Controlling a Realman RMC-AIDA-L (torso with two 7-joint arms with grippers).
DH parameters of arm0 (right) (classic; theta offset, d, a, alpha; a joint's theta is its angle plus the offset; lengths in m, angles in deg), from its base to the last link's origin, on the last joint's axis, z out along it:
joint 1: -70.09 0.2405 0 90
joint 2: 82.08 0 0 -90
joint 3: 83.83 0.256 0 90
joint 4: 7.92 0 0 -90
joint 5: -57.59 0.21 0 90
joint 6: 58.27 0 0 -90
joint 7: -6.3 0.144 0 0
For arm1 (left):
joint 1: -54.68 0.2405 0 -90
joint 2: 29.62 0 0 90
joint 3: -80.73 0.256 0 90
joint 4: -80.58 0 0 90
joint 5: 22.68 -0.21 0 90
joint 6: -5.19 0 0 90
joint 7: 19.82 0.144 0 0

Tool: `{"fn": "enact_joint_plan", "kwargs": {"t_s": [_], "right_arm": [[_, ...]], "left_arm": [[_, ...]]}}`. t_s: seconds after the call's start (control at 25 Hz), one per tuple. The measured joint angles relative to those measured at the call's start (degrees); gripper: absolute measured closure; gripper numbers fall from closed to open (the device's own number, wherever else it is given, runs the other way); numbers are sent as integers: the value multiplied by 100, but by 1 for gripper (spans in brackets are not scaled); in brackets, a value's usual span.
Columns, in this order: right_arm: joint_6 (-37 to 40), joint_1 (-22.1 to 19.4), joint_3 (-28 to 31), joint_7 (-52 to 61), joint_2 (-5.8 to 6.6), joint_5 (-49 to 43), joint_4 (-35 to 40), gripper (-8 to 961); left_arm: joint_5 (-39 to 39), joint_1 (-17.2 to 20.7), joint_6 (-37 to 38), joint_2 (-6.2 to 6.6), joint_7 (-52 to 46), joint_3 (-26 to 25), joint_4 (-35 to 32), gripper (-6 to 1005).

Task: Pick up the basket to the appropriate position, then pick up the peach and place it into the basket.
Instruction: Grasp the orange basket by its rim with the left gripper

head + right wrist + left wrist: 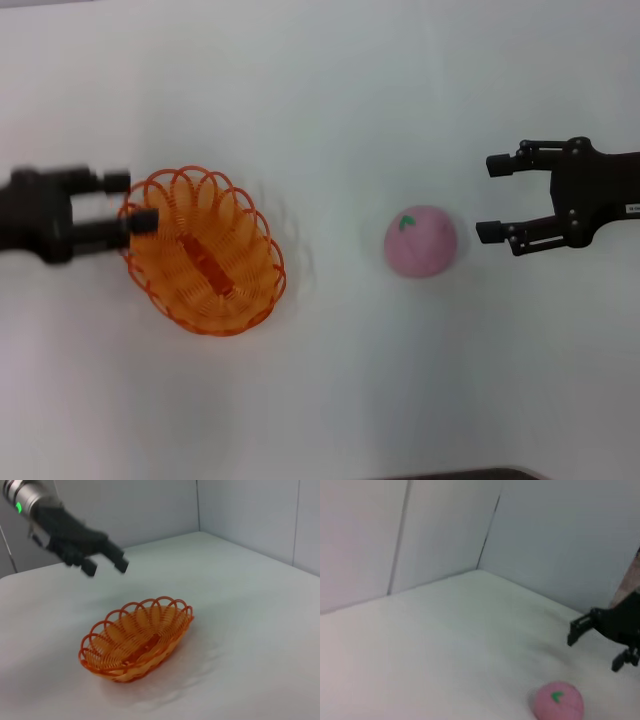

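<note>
The orange basket [205, 250] rests on the white table [330, 100], left of centre. It is empty in the right wrist view [135, 640]. My left gripper [130, 202] is open at the basket's left rim. The right wrist view shows the left gripper [106, 567] raised above the basket, not touching it. The pink peach [421, 241] with its green leaf mark sits on the table right of centre, and shows in the left wrist view [558, 701]. My right gripper [492, 198] is open and empty just right of the peach, apart from it, as the left wrist view [596, 647] also shows.
Bare white table lies between basket and peach. Grey wall panels [440, 525] stand behind the table and meet in a corner. A dark strip [450, 474] marks the table's near edge.
</note>
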Motion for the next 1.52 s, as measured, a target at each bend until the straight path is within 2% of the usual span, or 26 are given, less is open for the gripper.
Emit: {"fn": "enact_joint_plan", "kwargs": {"t_s": [0.16, 0.32, 0.44, 0.6, 0.72, 0.88, 1.0, 1.16, 1.52], "right_arm": [[-8, 57, 19, -2, -10, 13, 3, 43], [-75, 85, 11, -29, -41, 20, 5, 43], [-99, 108, -2, -68, -48, 22, 7, 43], [-103, 145, -5, -90, -50, 34, 6, 43], [-109, 158, -10, -159, -62, 37, 6, 43], [-127, 163, -15, -221, -87, 30, 6, 43], [-134, 168, -15, -226, -99, 34, 6, 43], [-142, 209, -15, -276, -115, 20, 6, 43], [-247, 301, -23, -363, -138, 10, 0, 43]], "left_arm": [[-227, -405, 3, 64, -1012, 99, -754, 358], [-649, -954, -66, 209, -2057, 298, -1247, 363], [-1079, -1443, -140, 336, -2723, 642, -1369, 367], [-1923, -1981, -551, 394, -3314, 1314, -1305, 373], [-2728, -2397, -1057, 367, -3671, 1753, -915, 377], [-3536, -2937, -1535, 335, -3864, 1949, 73, 382], [-3960, -3139, -1903, 298, -3915, 2050, 715, 387], [-4140, -3285, -2104, 293, -3930, 2068, 1220, 392], [-4159, -3314, -2290, 285, -3937, 2075, 1786, 404]]}}
